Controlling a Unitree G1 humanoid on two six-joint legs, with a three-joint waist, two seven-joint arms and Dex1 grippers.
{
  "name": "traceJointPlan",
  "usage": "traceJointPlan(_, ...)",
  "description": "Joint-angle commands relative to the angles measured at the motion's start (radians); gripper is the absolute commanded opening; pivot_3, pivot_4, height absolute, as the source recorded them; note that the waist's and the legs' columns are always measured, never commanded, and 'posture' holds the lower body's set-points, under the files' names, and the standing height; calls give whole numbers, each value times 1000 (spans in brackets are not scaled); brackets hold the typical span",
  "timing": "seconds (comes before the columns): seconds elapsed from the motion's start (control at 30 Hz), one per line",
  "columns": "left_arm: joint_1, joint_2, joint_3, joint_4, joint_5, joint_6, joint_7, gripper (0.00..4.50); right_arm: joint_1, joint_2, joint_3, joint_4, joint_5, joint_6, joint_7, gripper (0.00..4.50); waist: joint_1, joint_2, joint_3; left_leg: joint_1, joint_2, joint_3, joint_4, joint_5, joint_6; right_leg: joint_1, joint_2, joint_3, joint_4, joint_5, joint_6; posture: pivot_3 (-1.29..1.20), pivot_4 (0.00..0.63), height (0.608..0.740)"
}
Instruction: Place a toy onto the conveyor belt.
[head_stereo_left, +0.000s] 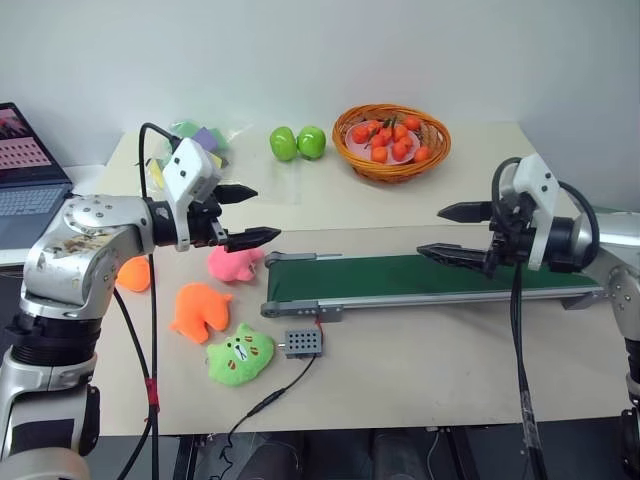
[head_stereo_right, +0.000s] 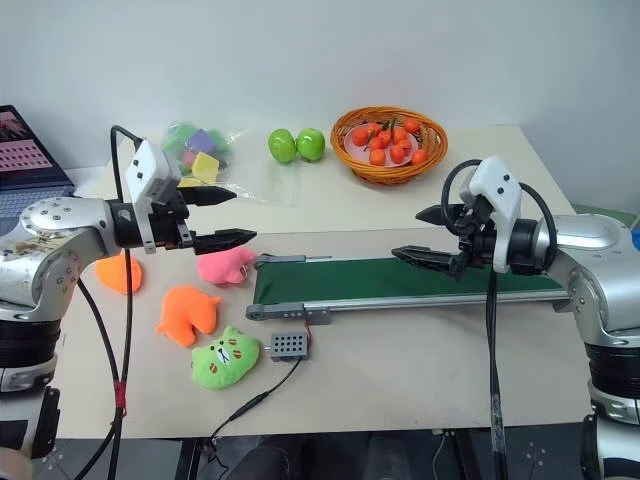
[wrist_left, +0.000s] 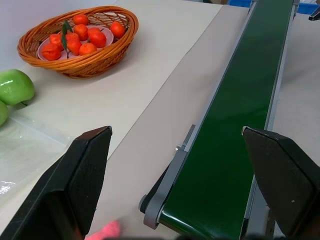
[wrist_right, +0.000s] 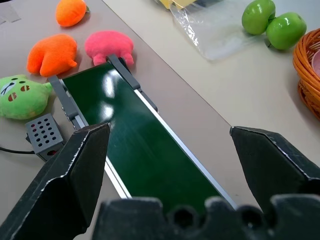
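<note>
Left eye view | beige table (head_stereo_left: 420, 350), white wall behind | conveyor belt (head_stereo_left: 440, 275) bare | both jaws wide, empty

The conveyor belt (head_stereo_left: 430, 278) runs across the frame's centre-right on the table (head_stereo_left: 420, 370), its control box (head_stereo_left: 302, 343) just below its left end. A pink plush (head_stereo_left: 234, 263) touches that end; a lobed plush (head_stereo_left: 198, 309) and a cat-face plush (head_stereo_left: 240, 358) lie lower left, the toy (head_stereo_left: 134, 273) farther left. Apples (head_stereo_left: 297, 142) and a fruit basket (head_stereo_left: 391, 141) sit at upper centre, a bag of blocks (head_stereo_right: 198, 150) upper left, a laptop (head_stereo_left: 25, 170) at the left edge.
</note>
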Motion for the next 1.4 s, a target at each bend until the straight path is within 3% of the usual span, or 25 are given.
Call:
traceJointPlan(0.03, -24, 13, 55, -22, -25, 11, 6, 4458, -19, -1, -39, -24, 16, -5, -8, 4500, 0, 0, 0, 0, 0, 0, 0, 0, 0, 0, 0, 0, 0, 0, 0, 0, 150, 740)
traceJointPlan(0.2, -41, 3, 101, 15, -63, 112, 65, 4458, -37, 11, -24, -11, 16, -13, -18, 4500, 0, 0, 0, 0, 0, 0, 0, 0, 0, 0, 0, 0, 0, 0, 0, 0, 150, 740)
traceJointPlan(0.4, -17, 7, 254, 108, -164, 306, 145, 4458, -86, 4, 29, 52, -32, -54, 7, 4500, -4, 0, 0, 1, 1, 0, 0, 0, 0, 0, 1, 0, 0, 0, 0, 0, 150, 740)
traceJointPlan(0.53, -21, -39, 499, 205, -365, 574, 230, 4458, -136, 28, 58, 99, -42, -92, 43, 4500, -6, 0, 0, 1, 1, 1, 0, 0, -1, -1, 1, 0, 1, 0, 0, 0, 150, 740)
traceJointPlan(0.67, -8, -19, 756, 420, -337, 585, 426, 4458, -174, 46, 80, 129, -47, -106, 76, 4500, -10, 0, 0, 2, 3, 1, 0, -1, -2, -1, 3, 0, 2, 1, -1, 0, 150, 740)
traceJointPlan(0.9, 28, -18, 1144, 632, -425, 625, 663, 4458, -222, 62, 111, 151, -38, -106, 151, 4500, -9, -1, 0, 3, 6, 1, 1, -3, -4, -2, 8, 0, 1, 2, -4, 0, 150, 740)
traceJointPlan(1.07, 171, -11, 1254, 679, -450, 620, 675, 4458, -246, 87, 122, 152, -9, -98, 218, 4500, -9, -1, 0, 3, 10, 2, 1, -4, -7, -2, 12, 0, 1, 4, -6, 0, 150, 740)
traceJointPlan(1.2, 258, -3, 1255, 742, -425, 542, 680, 4458, -262, 90, 154, 167, -30, -94, 238, 4500, -7, -1, -1, 6, 13, 4, 0, -5, -8, -1, 14, 0, 1, 4, -7, 0, 150, 740)
traceJointPlan(1.4, 273, -14, 1239, 881, -435, 423, 647, 4458, -300, 107, 163, 187, -38, -92, 235, 4500, -1, -1, -1, 8, 15, 7, 0, -5, -9, -1, 15, 0, 2, 6, -9, 0, 150, 740)
